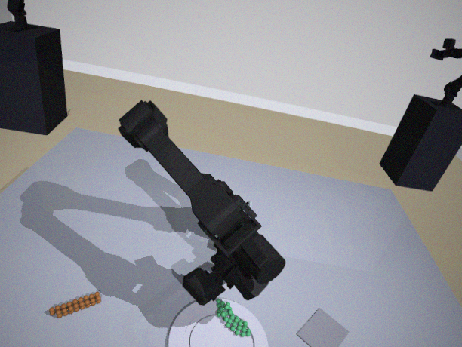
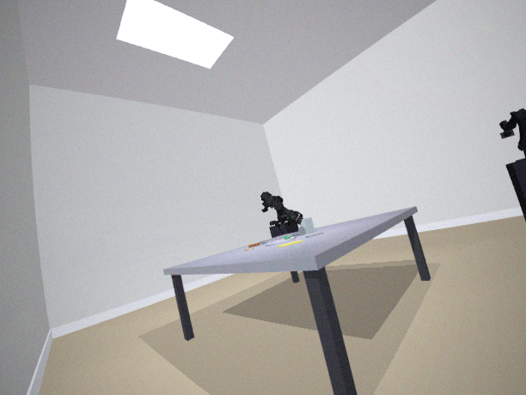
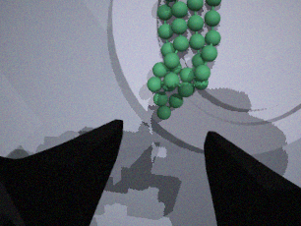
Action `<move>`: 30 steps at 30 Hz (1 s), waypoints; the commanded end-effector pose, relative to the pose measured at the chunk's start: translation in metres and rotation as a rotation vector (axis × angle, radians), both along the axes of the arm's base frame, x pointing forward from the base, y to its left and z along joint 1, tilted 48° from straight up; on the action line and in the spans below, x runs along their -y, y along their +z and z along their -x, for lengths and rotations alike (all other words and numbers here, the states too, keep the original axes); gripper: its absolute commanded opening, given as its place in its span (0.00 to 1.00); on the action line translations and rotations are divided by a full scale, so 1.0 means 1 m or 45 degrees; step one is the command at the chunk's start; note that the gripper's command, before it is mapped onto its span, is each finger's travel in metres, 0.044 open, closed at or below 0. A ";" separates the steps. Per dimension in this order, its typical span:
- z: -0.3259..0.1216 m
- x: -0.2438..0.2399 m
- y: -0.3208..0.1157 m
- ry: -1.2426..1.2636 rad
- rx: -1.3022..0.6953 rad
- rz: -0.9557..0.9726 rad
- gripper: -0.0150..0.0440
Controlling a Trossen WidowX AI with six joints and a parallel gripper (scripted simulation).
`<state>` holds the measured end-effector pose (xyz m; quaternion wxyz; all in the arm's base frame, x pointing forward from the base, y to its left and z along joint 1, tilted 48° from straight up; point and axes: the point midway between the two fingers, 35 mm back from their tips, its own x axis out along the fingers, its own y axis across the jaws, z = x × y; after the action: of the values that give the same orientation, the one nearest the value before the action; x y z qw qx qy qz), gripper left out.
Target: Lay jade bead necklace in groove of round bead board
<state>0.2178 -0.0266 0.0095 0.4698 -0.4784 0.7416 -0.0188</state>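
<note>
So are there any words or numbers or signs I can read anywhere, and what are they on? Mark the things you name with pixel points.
There are none I can read.
The green beads (image 1: 234,320) (image 2: 287,237) (image 3: 180,43), the orange beads (image 1: 75,305) (image 2: 254,246) and the round board (image 1: 176,336) (image 3: 133,74) show no writing.
The yellow thing (image 2: 290,244) on the table (image 2: 241,264) is too small to tell.
</note>
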 end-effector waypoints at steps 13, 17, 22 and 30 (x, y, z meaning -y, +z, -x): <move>0.001 0.011 -0.010 0.001 -0.003 0.001 0.46; 0.002 0.016 -0.015 0.001 -0.004 0.002 0.46; 0.004 0.022 -0.020 0.001 -0.005 0.004 0.46; 0.004 0.023 -0.021 -0.007 -0.001 0.001 0.32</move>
<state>0.2139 -0.0503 -0.0114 0.4689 -0.4767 0.7433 -0.0201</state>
